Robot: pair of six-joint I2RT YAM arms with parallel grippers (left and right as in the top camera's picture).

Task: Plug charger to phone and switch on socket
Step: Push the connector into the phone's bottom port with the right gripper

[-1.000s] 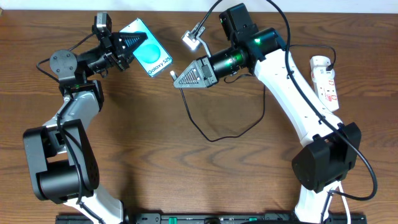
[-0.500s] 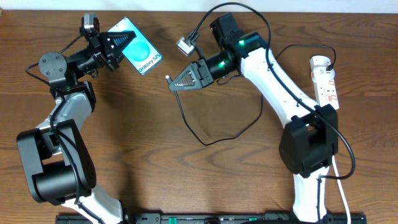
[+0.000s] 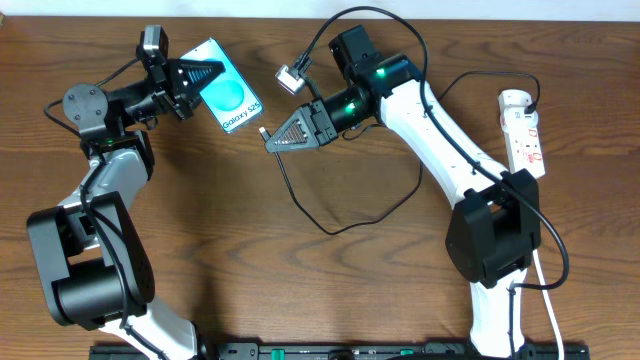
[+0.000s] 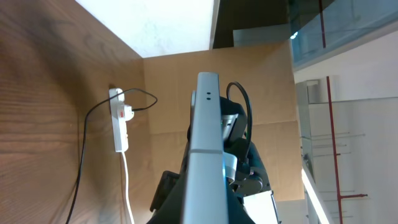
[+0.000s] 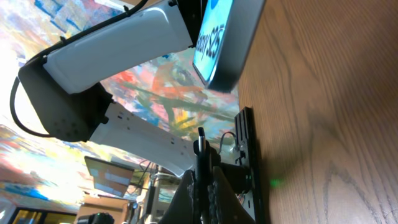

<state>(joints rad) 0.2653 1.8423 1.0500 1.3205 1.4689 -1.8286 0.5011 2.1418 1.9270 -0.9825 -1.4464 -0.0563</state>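
Both arms have edged inward over the last half second, closing the gap between phone and plug. One wooden table (image 3: 200, 250) carries two arms. One socket (image 3: 523, 128) lies at the far right, well apart from both grippers. One phone (image 3: 232, 95), screen up, is clamped at its end by the left gripper (image 3: 205, 76). The right gripper (image 3: 272, 141) is pinched on the single charger (image 3: 338, 230), its plug tip near the phone's lower corner, not touching.
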